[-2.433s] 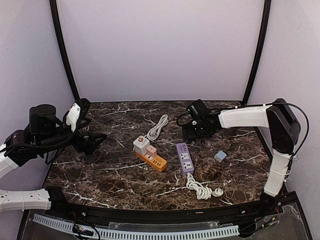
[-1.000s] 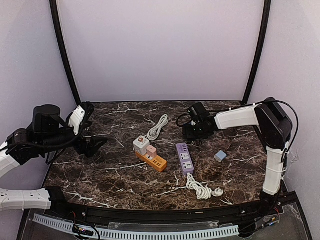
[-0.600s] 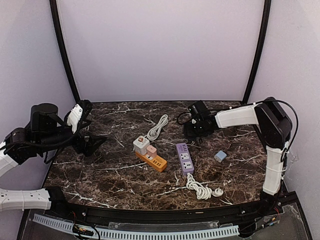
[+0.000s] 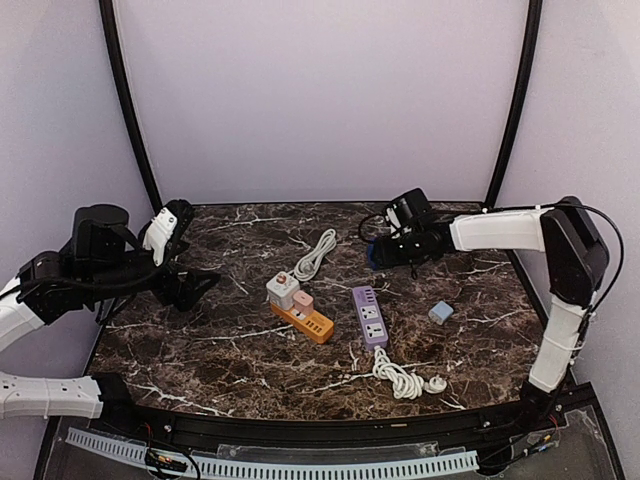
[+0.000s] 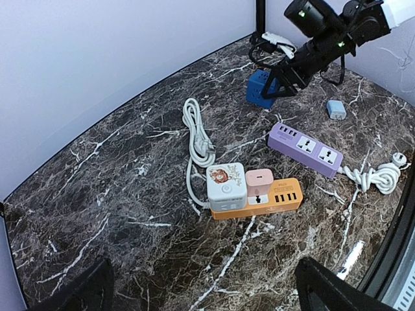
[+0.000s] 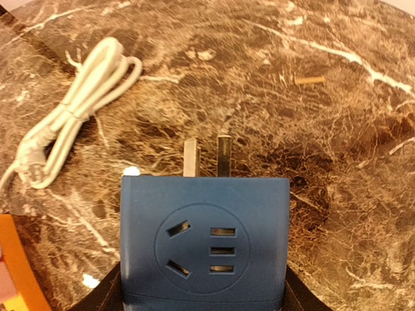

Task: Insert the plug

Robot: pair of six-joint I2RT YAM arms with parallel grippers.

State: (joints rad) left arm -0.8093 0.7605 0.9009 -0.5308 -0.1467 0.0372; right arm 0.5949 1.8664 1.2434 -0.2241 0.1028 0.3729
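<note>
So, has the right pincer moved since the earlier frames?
Yes: the right pincer, gripping the blue adapter, shifted toward the back wall, away from the purple power strip.

White shells and black joints form the left arm (image 4: 95, 265) and right arm (image 4: 495, 230), with a black right gripper (image 4: 385, 250) and thin black cable (image 4: 607, 250).

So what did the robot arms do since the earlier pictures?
The right gripper slid a little toward the back right, and the blue adapter it grips now peeks out beneath it. The left gripper barely shifted, open. The orange strip, purple strip and white cable stayed put.
</note>
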